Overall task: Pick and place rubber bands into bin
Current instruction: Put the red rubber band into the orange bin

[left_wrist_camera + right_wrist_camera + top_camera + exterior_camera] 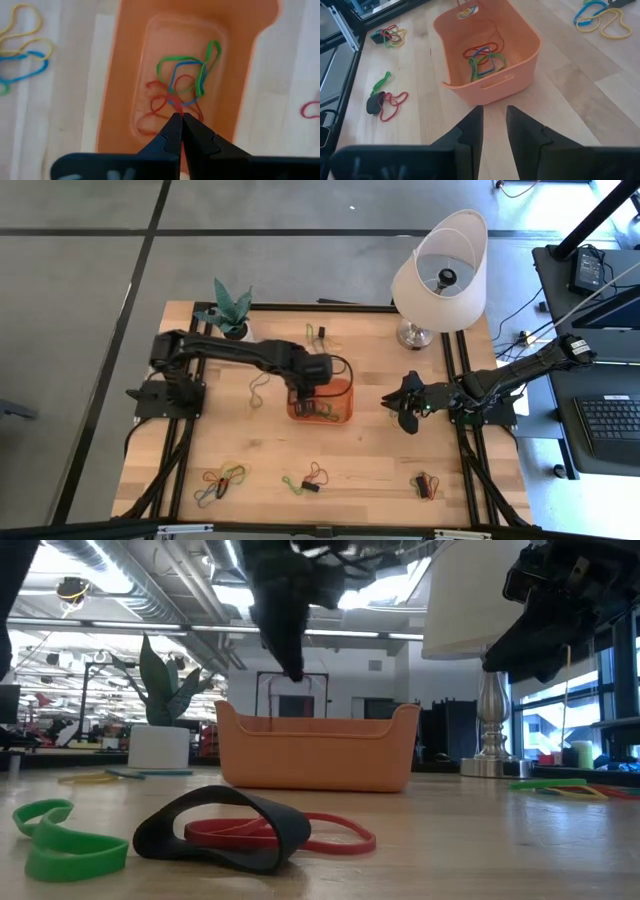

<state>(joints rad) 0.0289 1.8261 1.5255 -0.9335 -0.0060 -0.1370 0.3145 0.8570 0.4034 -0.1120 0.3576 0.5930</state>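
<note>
- Rubber bands are seen in two places: a tangle of green, blue and red loops (182, 82) lies on the floor of the orange bin (341, 393), and loose clusters remain on the worktop (370, 455), one at the near left (221, 483), one at near centre (308, 480), one at the near right (426, 485) and one far behind the bin (318, 335).
- Left tool (180, 120) is held over the bin, its tips clenched together on a red rubber band.
- Right tool (494, 117) hangs just right of the bin, its jaws slightly parted and empty.
- The bands are judged light, limp and stretchy; they are likely to snag on each other and come up in clumps.
- A single strand where a loop stands proud of the wood is judged the best place to pinch.
- A flat-lying band may slip from under the tips.
</note>
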